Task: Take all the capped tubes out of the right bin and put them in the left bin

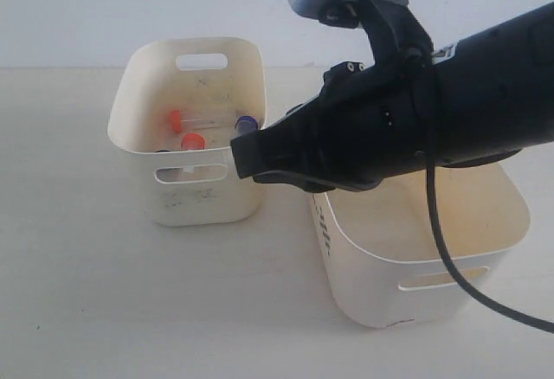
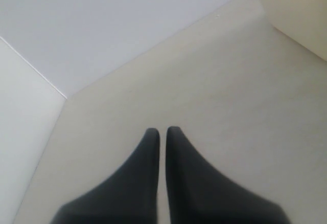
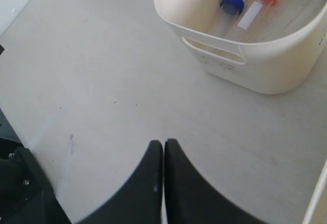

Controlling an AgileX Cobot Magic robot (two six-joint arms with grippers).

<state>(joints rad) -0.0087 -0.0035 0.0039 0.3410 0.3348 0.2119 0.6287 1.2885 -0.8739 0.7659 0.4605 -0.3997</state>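
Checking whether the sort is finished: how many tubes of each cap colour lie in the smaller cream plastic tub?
Orange-capped clear plastic tubes: 2
Blue-capped clear plastic tubes: 2, the second showing only as a dark sliver behind the near wall
Total: 4, all inside the smaller cream plastic tub

The outside camera looks down on the table (image 1: 78, 310), left bin (image 1: 186, 193) and right bin (image 1: 407, 284), with my right arm (image 1: 485, 93) close before it. My right wrist camera shares the left bin; my left sees mostly table.
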